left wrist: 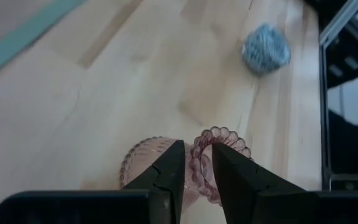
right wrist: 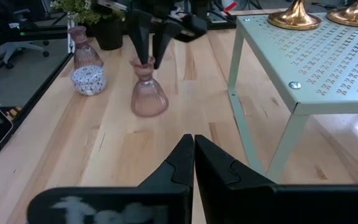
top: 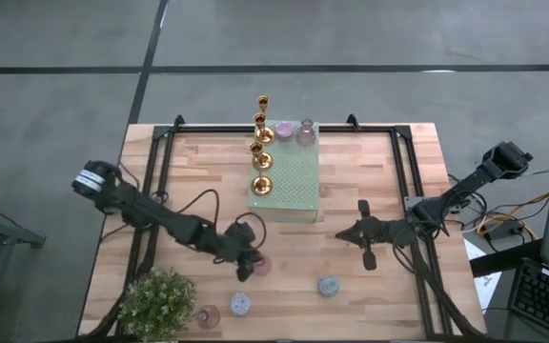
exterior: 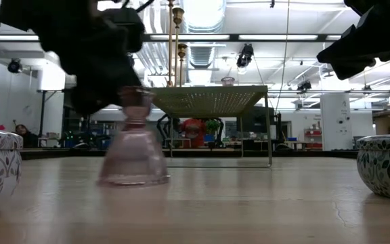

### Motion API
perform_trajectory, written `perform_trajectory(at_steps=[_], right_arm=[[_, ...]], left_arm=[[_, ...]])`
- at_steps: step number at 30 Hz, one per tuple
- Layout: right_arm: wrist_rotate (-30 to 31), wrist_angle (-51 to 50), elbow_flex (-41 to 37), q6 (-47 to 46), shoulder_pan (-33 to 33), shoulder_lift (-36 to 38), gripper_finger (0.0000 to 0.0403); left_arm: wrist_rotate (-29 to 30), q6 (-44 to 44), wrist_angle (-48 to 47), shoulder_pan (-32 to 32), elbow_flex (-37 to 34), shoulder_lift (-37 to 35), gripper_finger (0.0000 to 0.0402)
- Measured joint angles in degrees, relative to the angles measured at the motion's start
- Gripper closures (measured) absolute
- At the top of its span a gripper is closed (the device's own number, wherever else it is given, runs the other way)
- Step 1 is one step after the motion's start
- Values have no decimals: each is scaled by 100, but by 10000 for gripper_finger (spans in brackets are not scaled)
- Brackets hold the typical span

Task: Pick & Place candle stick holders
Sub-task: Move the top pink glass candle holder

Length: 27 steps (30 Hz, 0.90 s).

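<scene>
A pink glass holder (top: 262,265) hangs upright just above the wooden table (top: 370,171), near the front left; it also shows in the low view (exterior: 134,152). My left gripper (top: 247,265) is shut on its top. My right gripper (top: 365,233) is shut and empty, right of the middle and above the table. Several gold candlesticks (top: 261,143) and two pink and lilac holders (top: 294,131) stand on the pale green perforated stand (top: 294,181). Two patterned squat holders (top: 328,285) (top: 240,304) and a pink one (top: 208,315) stand on the table near the front edge. My left gripper pinches the pink holder's narrow neck (left wrist: 199,167) between its two fingers, just under the scalloped top rim (left wrist: 222,135). The fingers (right wrist: 143,43) come from above, pointing down. The holder hangs upright with its base (right wrist: 149,106) just off the table.
A bushy potted plant (top: 157,300) stands at the front left corner. The green stand's legs (right wrist: 238,81) rise from the table between the two grippers. Black frame rails (top: 417,181) run along the table's sides.
</scene>
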<state>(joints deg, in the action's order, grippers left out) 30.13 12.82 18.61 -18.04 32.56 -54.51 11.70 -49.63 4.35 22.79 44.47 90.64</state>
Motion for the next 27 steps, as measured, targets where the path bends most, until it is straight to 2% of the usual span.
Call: perform_trajectory(at_steps=[6,10,27], right_arm=[[0,0,0,-52,2,-1,394],[0,0,0,-109,2,1,394],[-7,243,0,-108,7,-1,394]], left_arm=[[13,354,998,-175,-4,248,321],[-7,585,1323,-235,-20,287,321],[76,801,1375,-270,-33,126,321]])
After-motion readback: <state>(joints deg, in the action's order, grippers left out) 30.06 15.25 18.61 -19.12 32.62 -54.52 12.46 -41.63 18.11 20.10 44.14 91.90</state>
